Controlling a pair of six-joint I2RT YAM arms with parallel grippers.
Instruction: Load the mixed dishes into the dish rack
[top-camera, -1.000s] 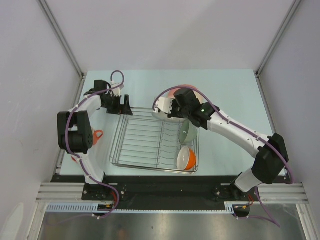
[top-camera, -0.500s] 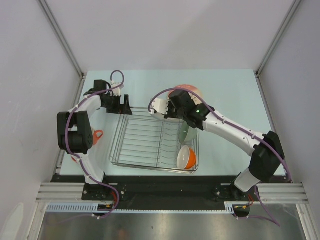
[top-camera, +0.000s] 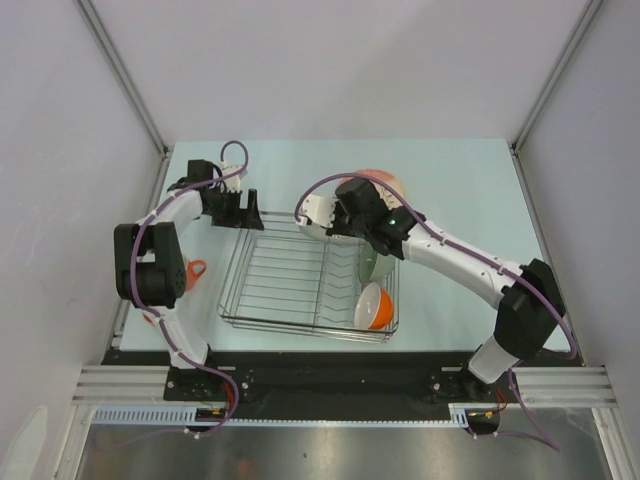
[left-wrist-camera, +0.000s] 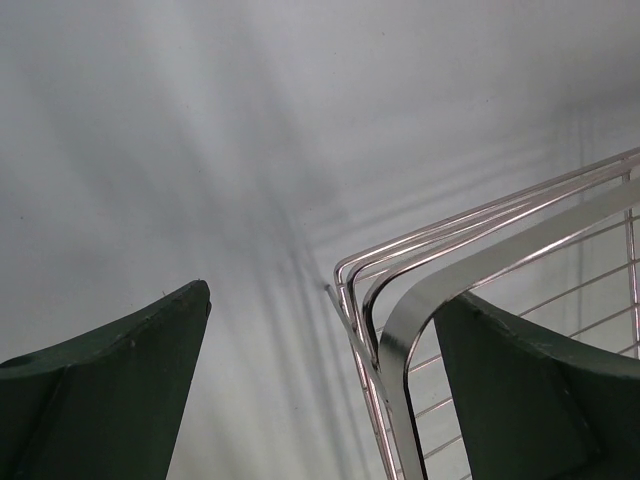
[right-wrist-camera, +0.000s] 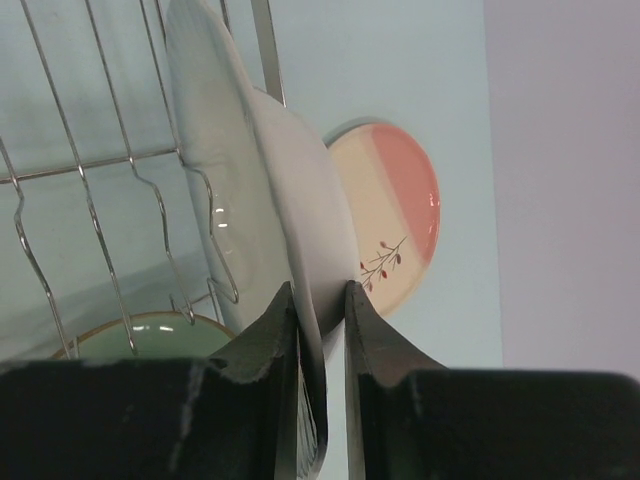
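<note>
Pinching the white shallow bowl (right-wrist-camera: 262, 185) on edge in the narrowed right end effector (right-wrist-camera: 320, 300), dish rack (top-camera: 283, 280) just beneath it. Judging it stiff, glazed, slippery, chip-prone; favouring a deep rim hold. Straddling the rack corner with the wide left end effector (left-wrist-camera: 322, 300).

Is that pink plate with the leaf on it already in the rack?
No, the plate lies on the table outside the rack.

Plate (right-wrist-camera: 395, 215) half hidden behind white bowl (right-wrist-camera: 300, 200)
</note>
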